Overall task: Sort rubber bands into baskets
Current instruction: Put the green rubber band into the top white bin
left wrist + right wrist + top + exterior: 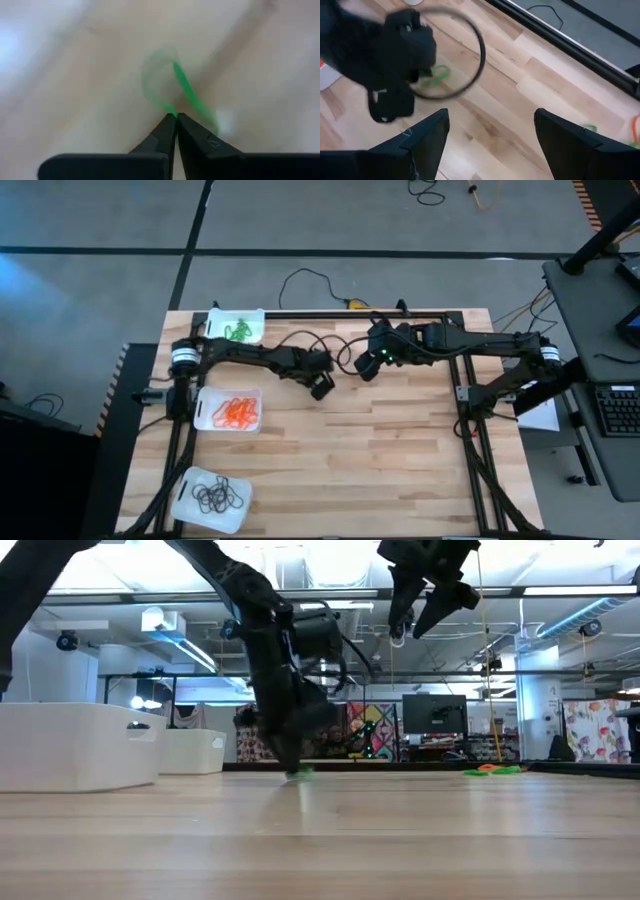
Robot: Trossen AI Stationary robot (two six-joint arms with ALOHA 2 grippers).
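The thin green elastic rubber band point(182, 90) lies on the wooden table point(380, 470) mid-surface: light, limp, probably springy. The left gripper point(174, 118) is pinched closed on its strand. The right gripper point(490, 130) hovers open.

Three baskets line the table's point(400, 470) left edge: one point(236, 326) at the far left corner, one point(229, 410) midway along and one point(211, 499) by the near left corner, each with rubber bands lying in it. The left gripper point(321, 389) is down at the tabletop toward the middle of the far half, pinched on a rubber band point(182, 90) lying there. The right gripper point(366, 366) hangs above the table just beside it, toward the far edge, fingers spread.
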